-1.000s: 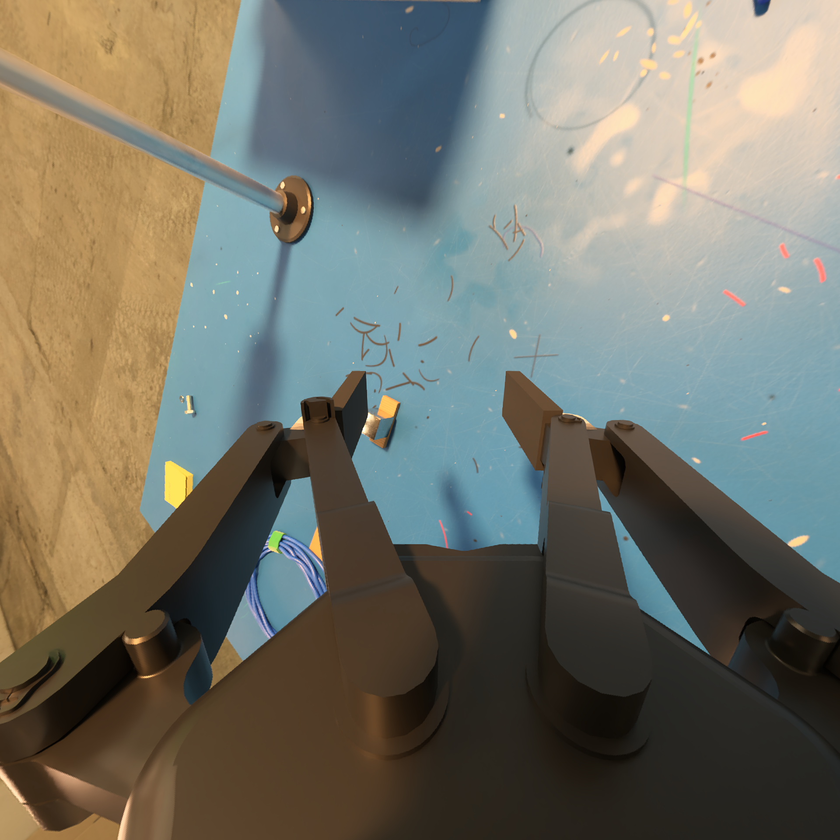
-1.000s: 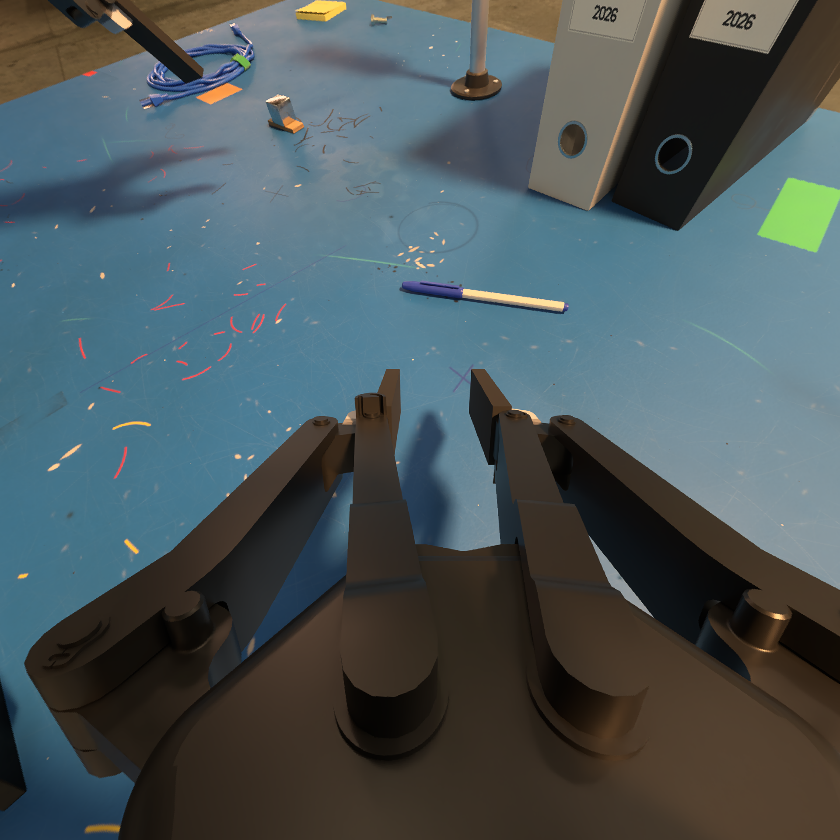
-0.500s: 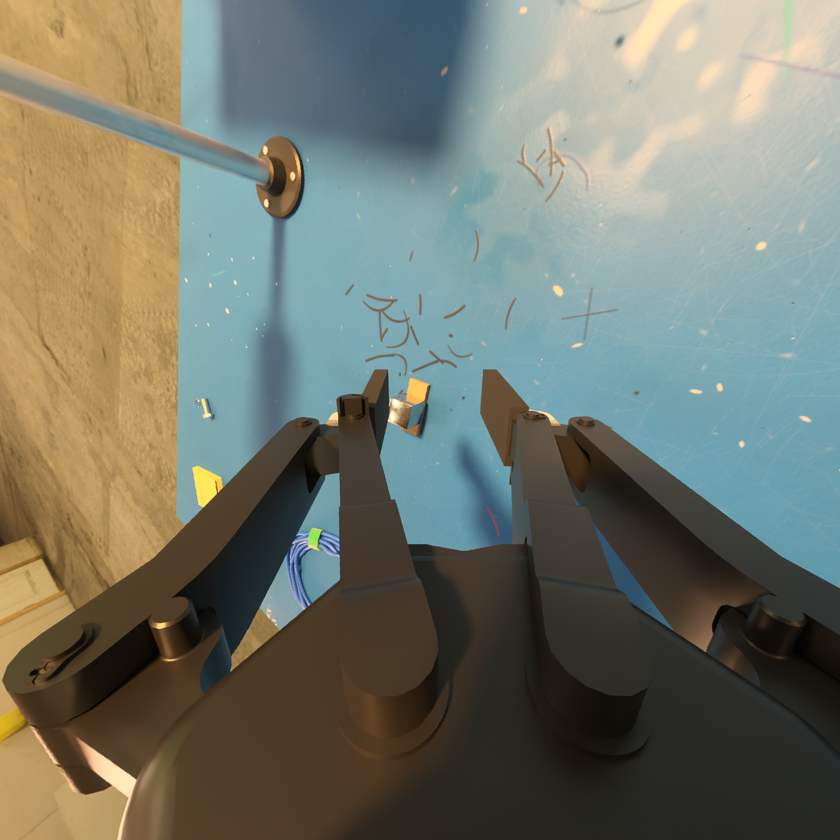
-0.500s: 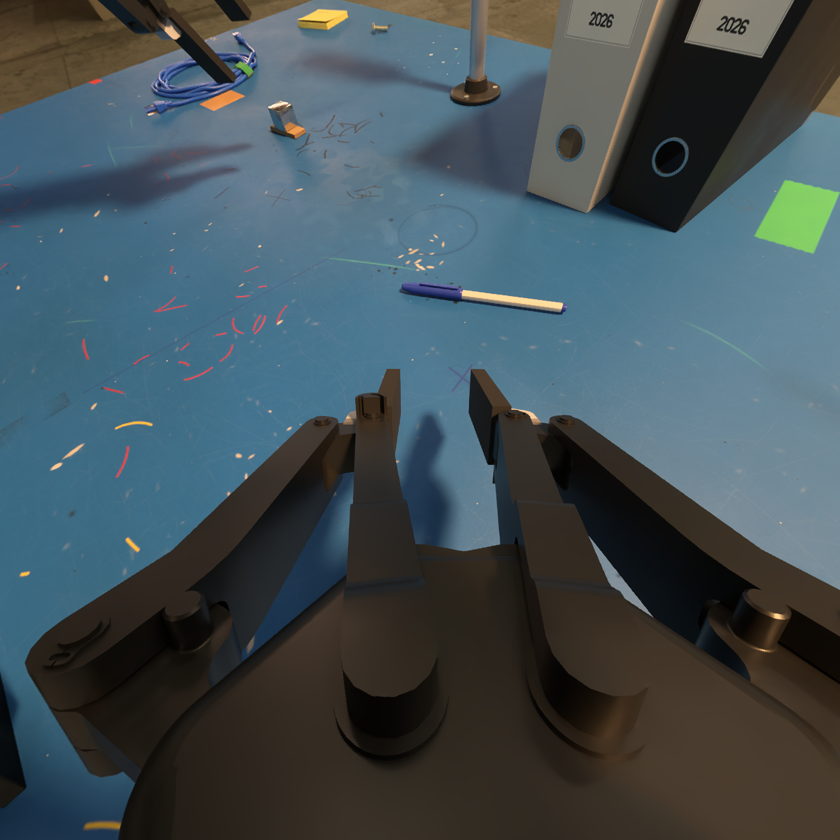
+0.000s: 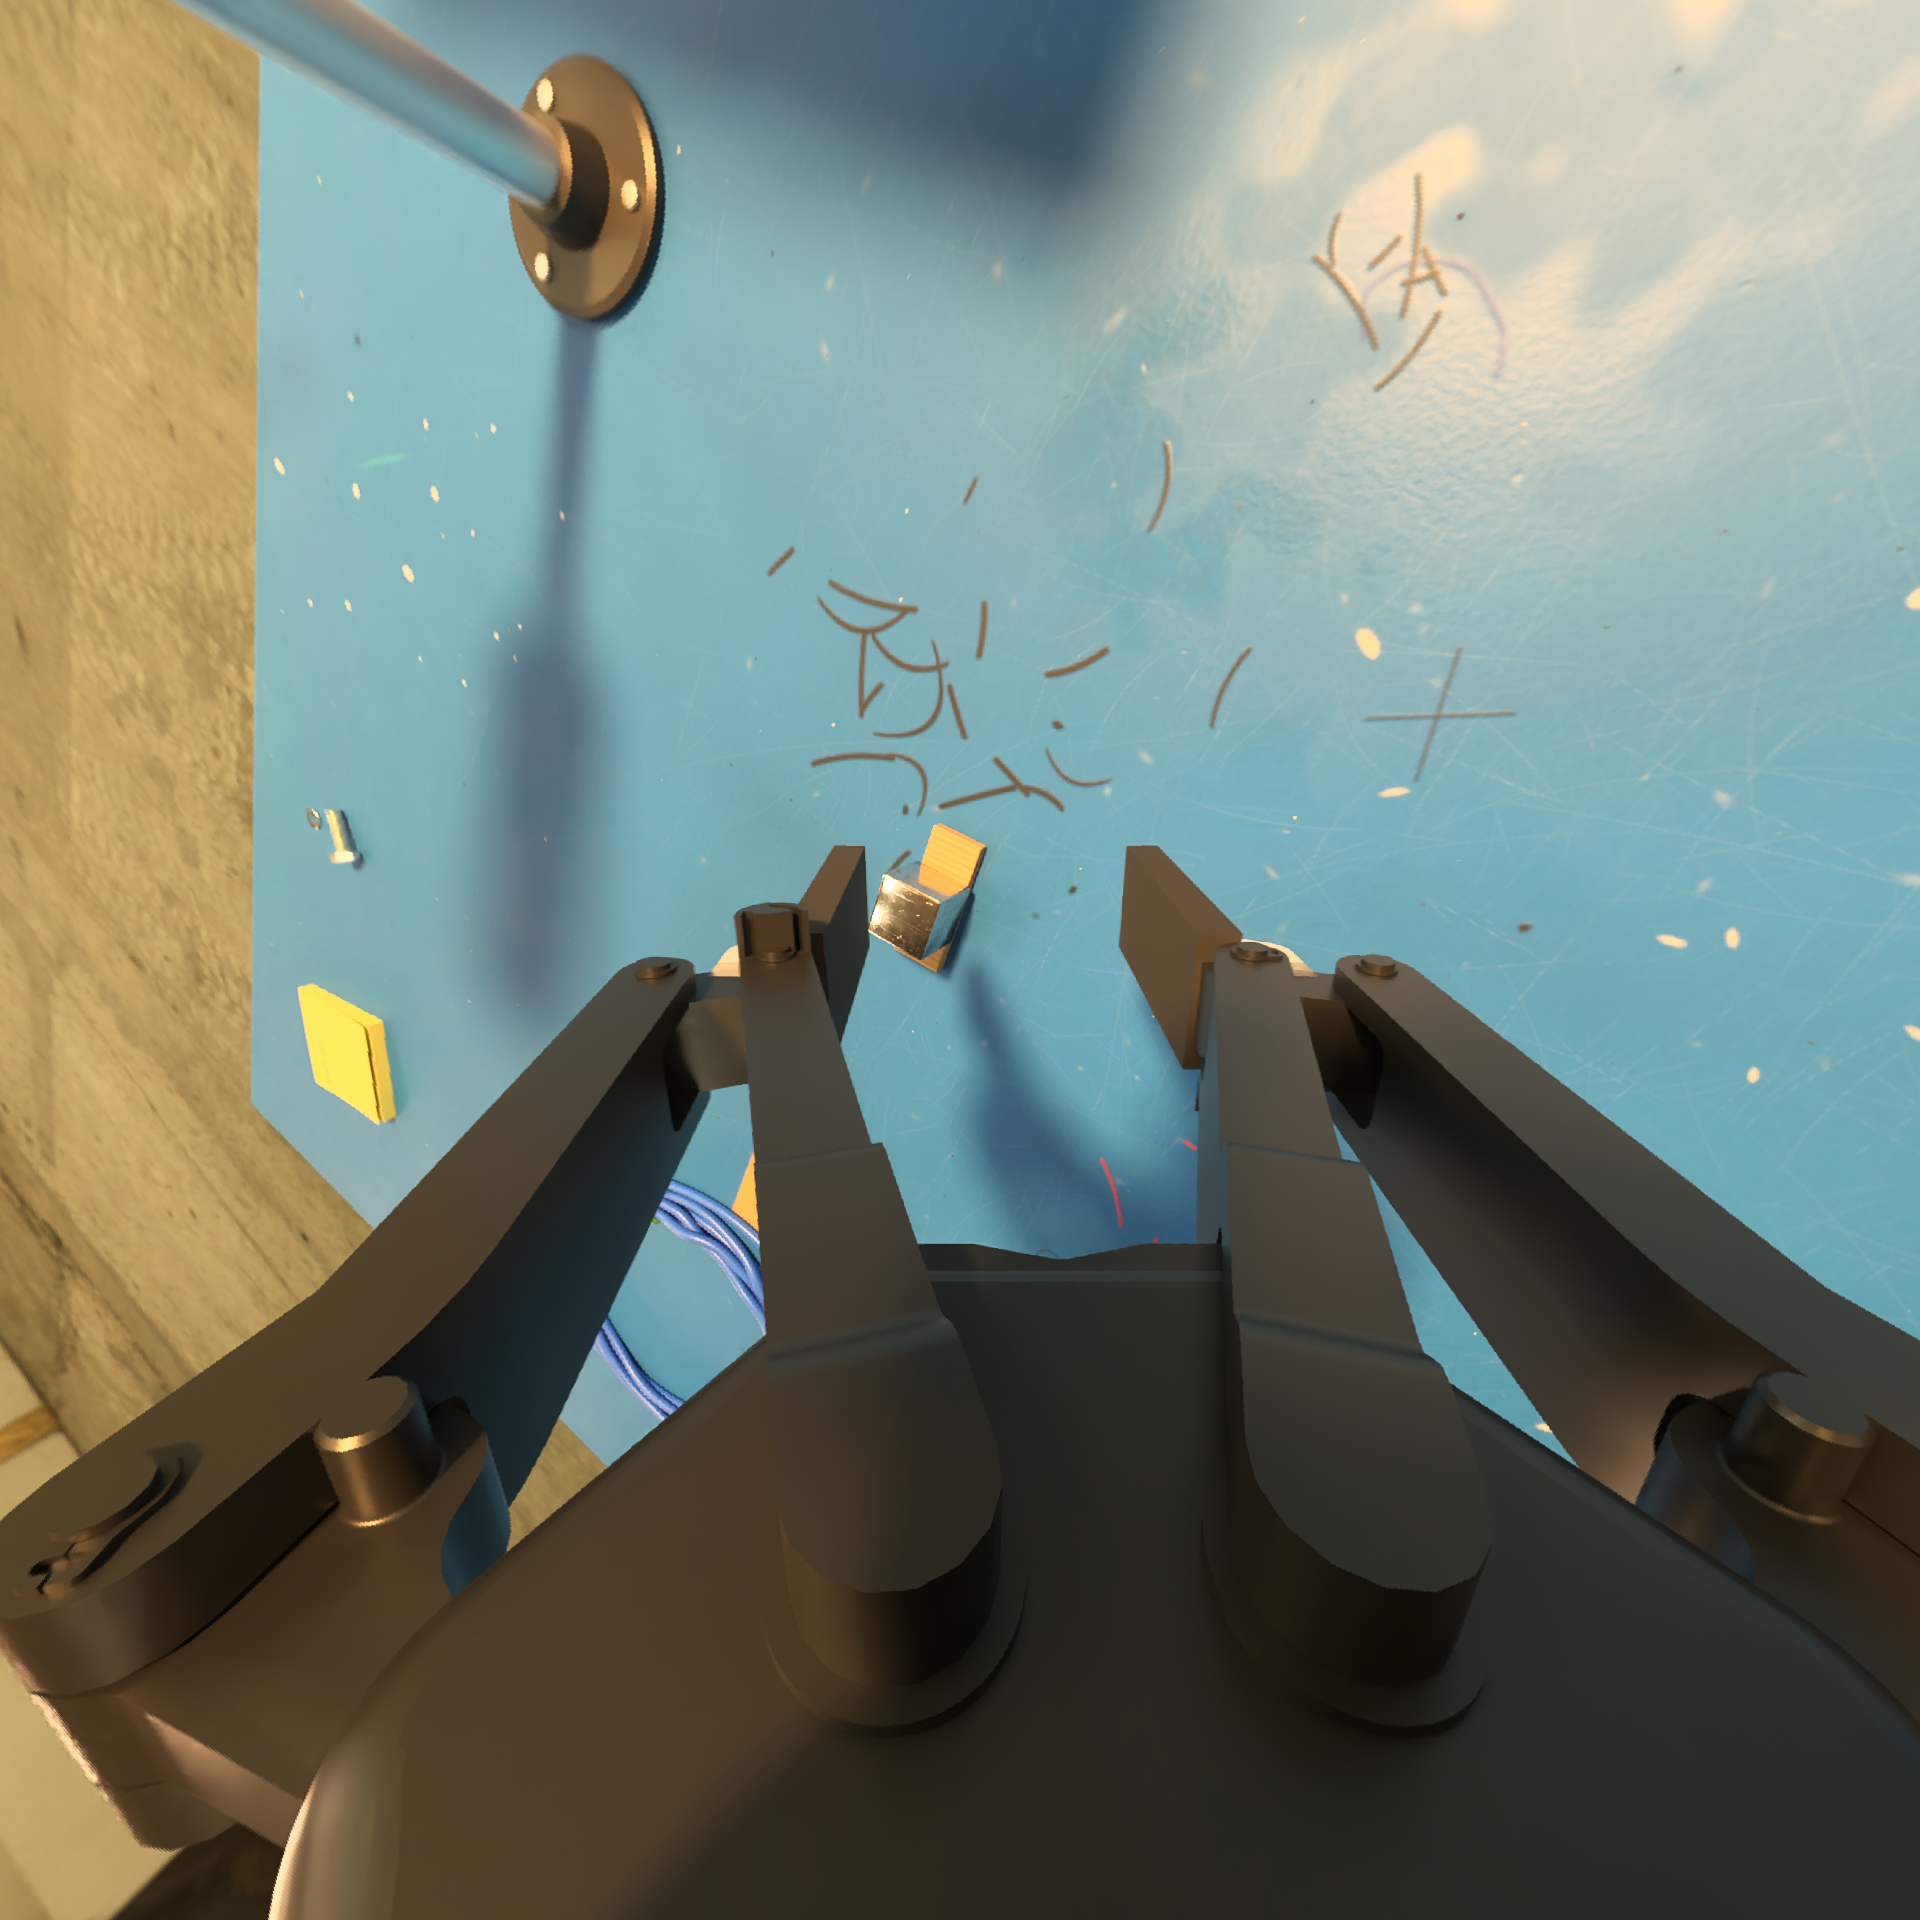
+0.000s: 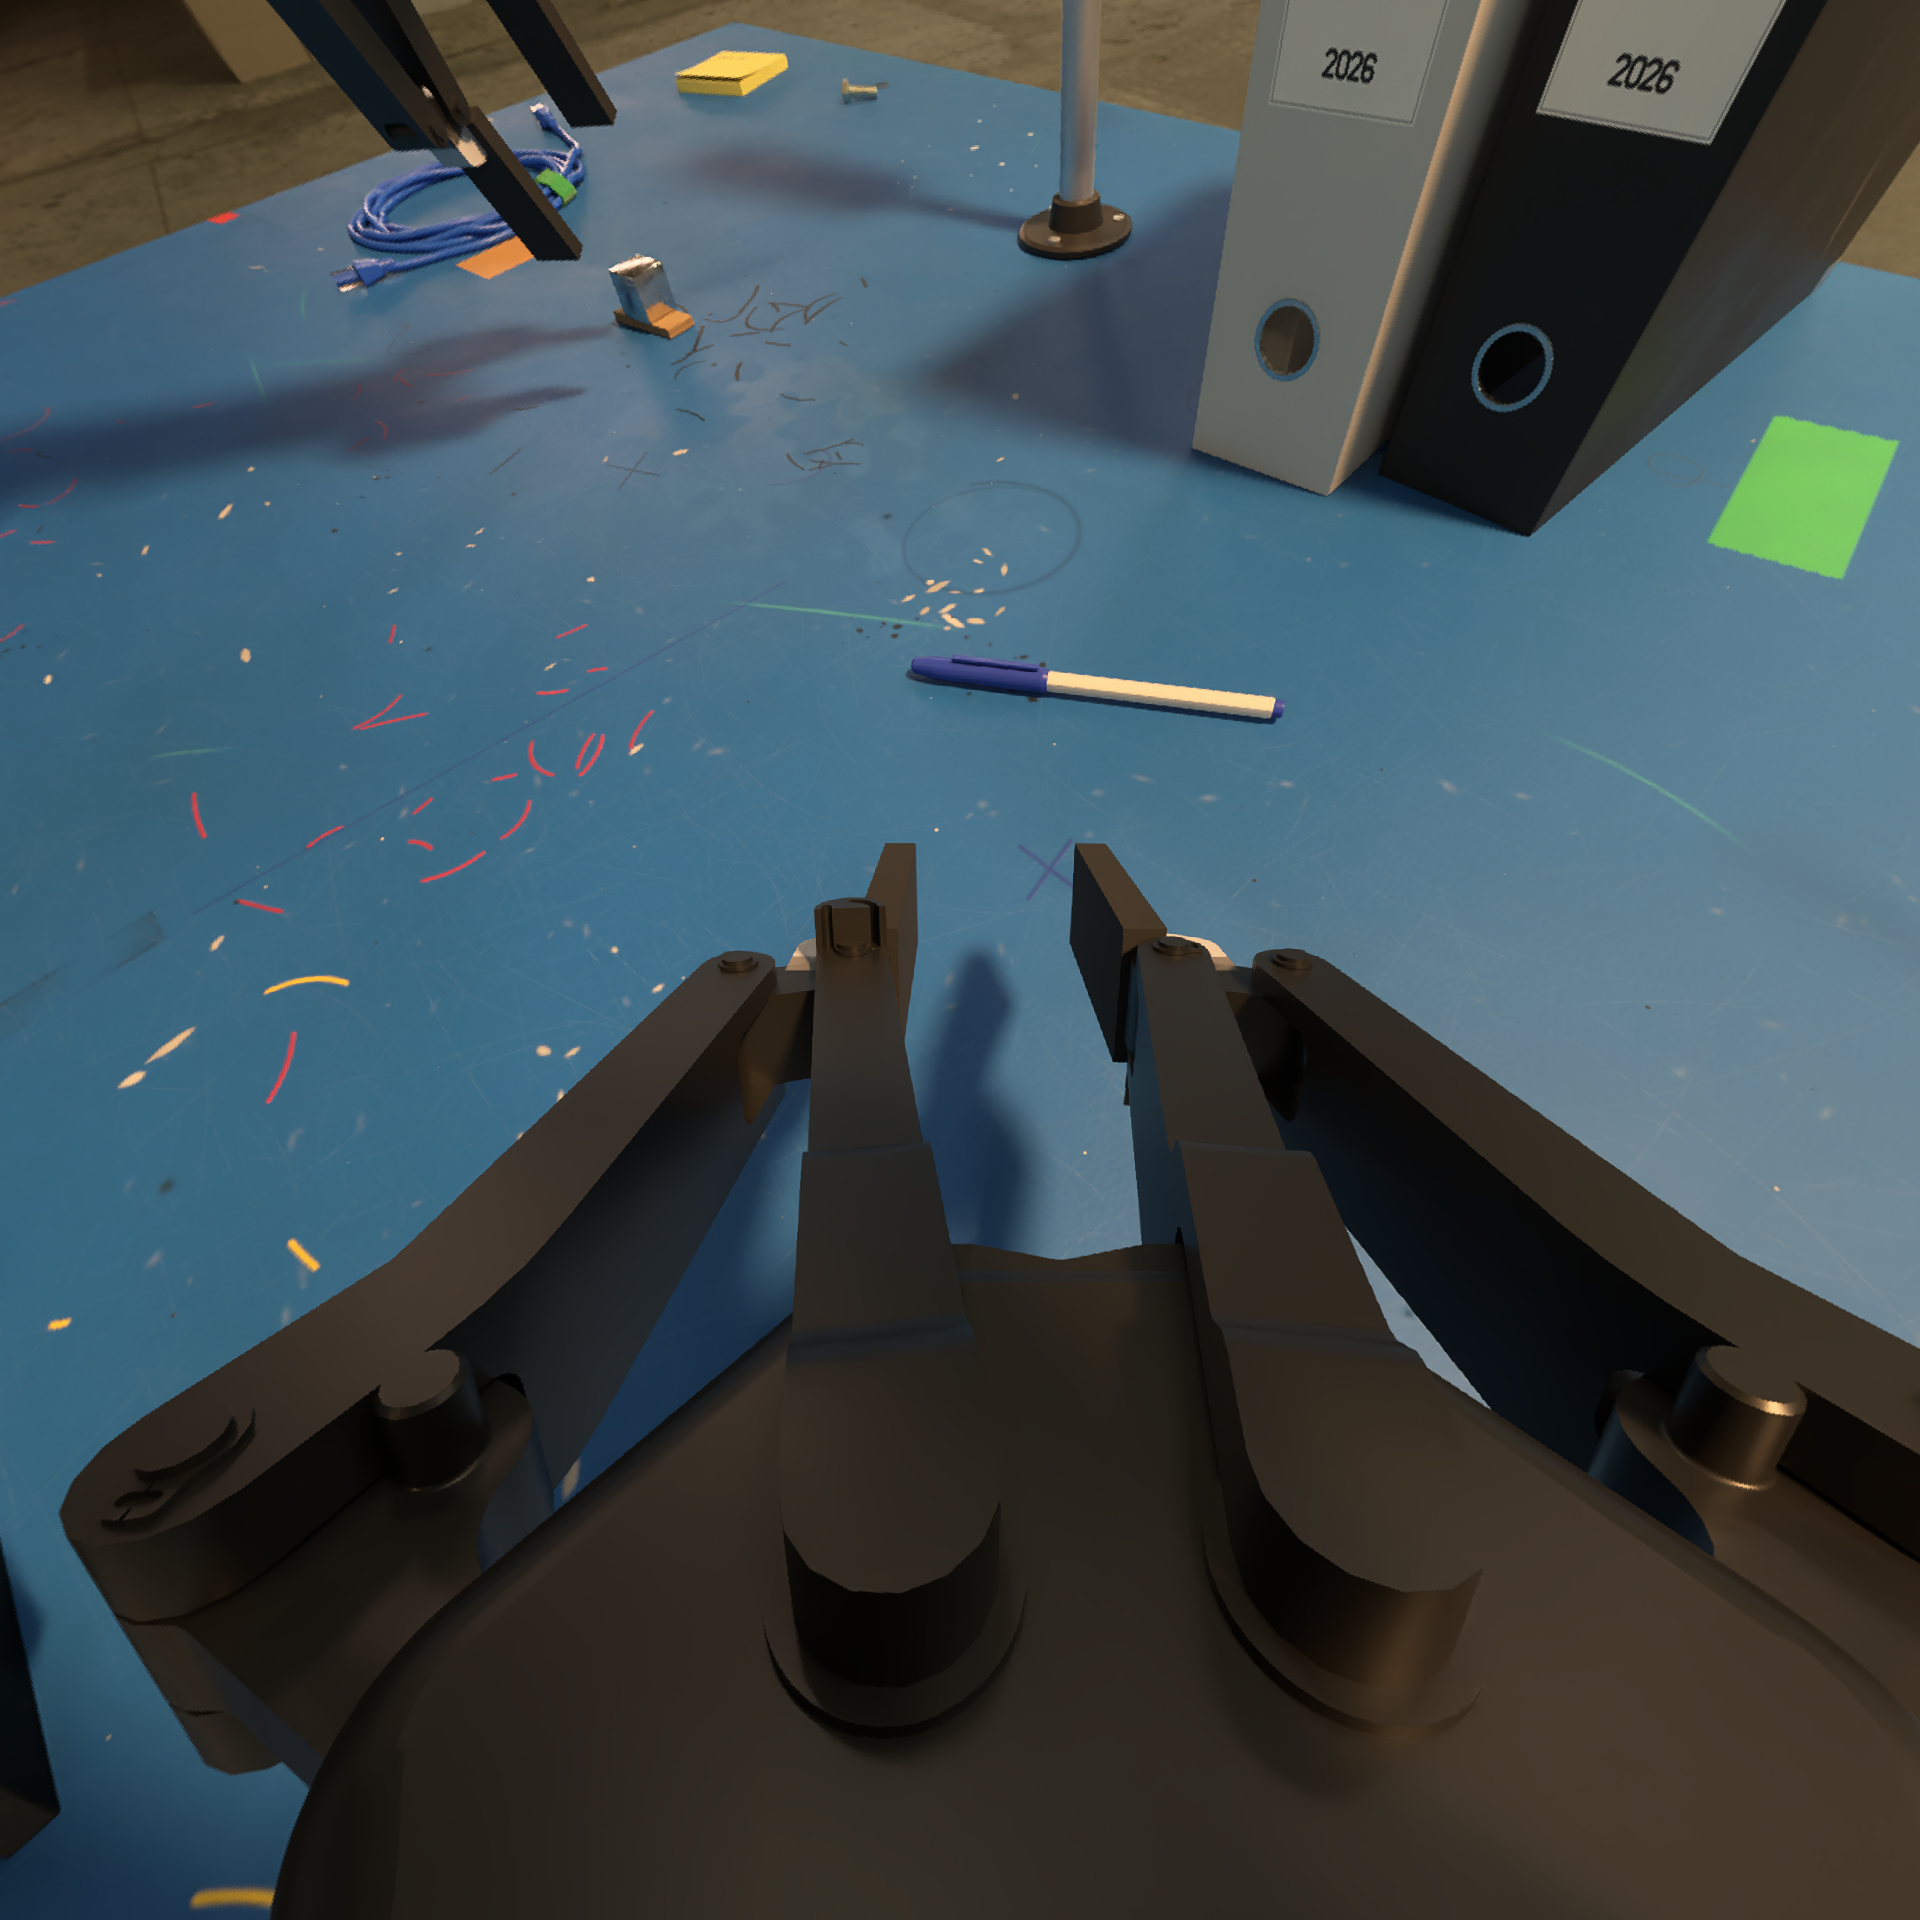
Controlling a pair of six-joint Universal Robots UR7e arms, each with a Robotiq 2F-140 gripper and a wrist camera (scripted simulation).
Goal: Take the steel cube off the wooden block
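Steel cube (image 5: pixel 912 914) on wooden block (image 5: pixel 954 854), blue table (image 5: pixel 1455 540); both grippers empty.

The cube is seen resting on the thin block near the far left part of the table, just beside the inner tip of the left gripper (image 5: pixel 994 883), whose jaws are spread wide and hold nothing. The right gripper (image 6: pixel 994 868) is held well apart from the cube, above a bare patch of table, its jaws parted to a medium gap and empty. Two upright binders, one grey (image 6: pixel 1340 239) and one black (image 6: pixel 1600 270), are stood side by side at the far right; their contents cannot be told. Also listed on the table: a pen (image 6: pixel 1096 688), a coiled blue cable (image 6: pixel 436 213), a yellow notepad (image 6: pixel 730 74), a bolt (image 6: pixel 860 91), a green patch (image 6: pixel 1805 496) and a metal post (image 6: pixel 1076 145).
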